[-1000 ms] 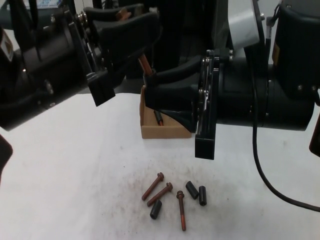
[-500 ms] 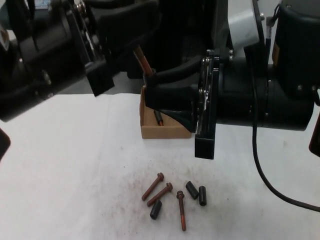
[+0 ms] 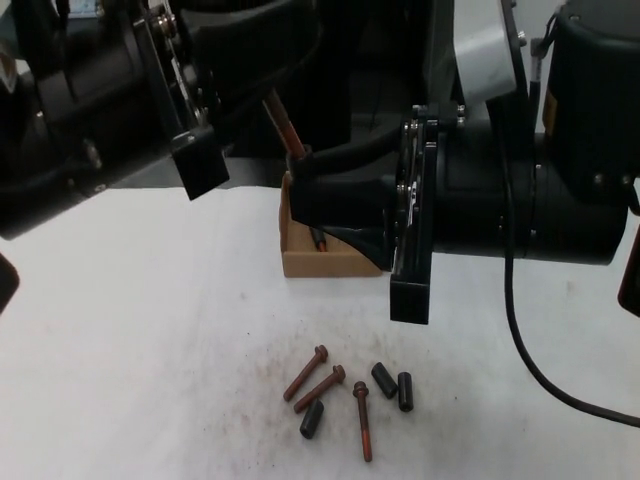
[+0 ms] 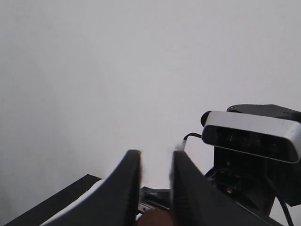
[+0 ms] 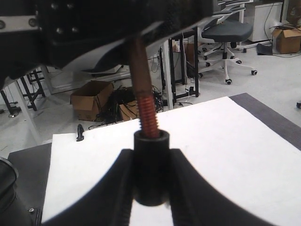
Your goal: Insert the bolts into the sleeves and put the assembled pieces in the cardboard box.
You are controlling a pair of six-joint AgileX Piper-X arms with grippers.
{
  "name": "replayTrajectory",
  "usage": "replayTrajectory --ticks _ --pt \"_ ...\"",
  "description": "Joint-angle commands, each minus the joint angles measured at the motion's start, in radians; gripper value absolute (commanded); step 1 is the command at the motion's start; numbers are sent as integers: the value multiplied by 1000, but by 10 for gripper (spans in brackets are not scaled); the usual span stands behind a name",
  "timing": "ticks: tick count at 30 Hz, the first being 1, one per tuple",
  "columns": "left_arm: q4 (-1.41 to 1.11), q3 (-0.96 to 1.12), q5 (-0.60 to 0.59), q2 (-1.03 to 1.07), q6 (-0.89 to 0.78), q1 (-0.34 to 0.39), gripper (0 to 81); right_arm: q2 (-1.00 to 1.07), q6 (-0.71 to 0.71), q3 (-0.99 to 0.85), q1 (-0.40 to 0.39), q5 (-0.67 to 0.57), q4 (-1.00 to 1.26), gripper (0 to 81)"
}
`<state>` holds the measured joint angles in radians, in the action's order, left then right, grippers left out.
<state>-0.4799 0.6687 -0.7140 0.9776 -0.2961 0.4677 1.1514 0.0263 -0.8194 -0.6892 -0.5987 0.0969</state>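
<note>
While your right end effector (image 5: pixel 149 190) clamps the sleeve (image 5: pixel 150 157) near the cardboard box (image 3: pixel 330 266), your left end effector (image 4: pixel 155 157) grips the bolt (image 5: pixel 142 84), tip in the sleeve's mouth. Push along their shared axis.

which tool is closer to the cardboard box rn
Right. The right tool hangs just over the cardboard box, gripping a sleeve. The left tool is higher and further left, holding the bolt that enters the sleeve.

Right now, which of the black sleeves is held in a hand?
The sleeve in the right hand, a bolt's threaded tip in its mouth; three more lie loose on the bench.
</note>
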Motion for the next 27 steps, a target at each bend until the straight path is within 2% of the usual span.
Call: replayTrajectory --ticks 1,6,19,21,22,26,27 --pt "1 10 -28 2 4 39 4 -8 -5 -10 4 4 21 8" --pt "-4 10 -28 36 6 78 4 -8 -5 -10 4 21 21 8" --pt "-11 15 48 42 66 79 21 -8 -5 -10 4 21 21 8" --pt "-11 24 47 42 68 79 84 -8 -5 -10 4 21 21 8" --pt "-11 28 47 42 68 79 143 -8 -5 -10 4 21 21 8" --pt "-11 42 47 42 64 79 458 -8 -5 -10 4 21 21 8" --pt "-11 42 47 42 64 79 504 -8 -5 -10 4 21 21 8"
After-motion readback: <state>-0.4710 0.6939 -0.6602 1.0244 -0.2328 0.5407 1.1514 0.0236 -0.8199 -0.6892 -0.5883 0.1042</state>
